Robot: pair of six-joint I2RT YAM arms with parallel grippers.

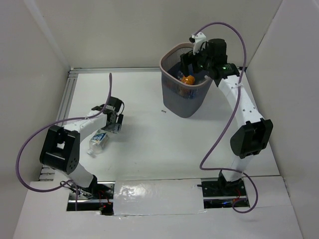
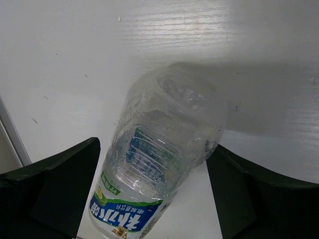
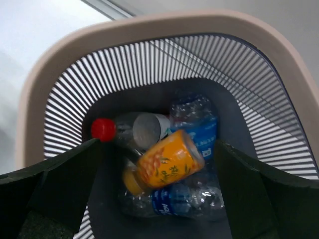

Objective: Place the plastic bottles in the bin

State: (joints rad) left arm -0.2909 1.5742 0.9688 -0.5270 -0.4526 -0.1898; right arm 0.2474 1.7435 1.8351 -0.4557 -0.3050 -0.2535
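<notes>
Our left end effector (image 2: 153, 149), jaws apart, straddles the light, crushable, slippery clear bottle (image 2: 169, 114); we'd grip mid-body.

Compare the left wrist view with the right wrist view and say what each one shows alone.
Left wrist only: a clear bottle lying on the table, between the open fingers of the left gripper. Right wrist only: the bin, holding an orange bottle, a red-capped bottle and two blue-labelled bottles, below the right gripper. Both: dark open fingers gripping nothing.
</notes>
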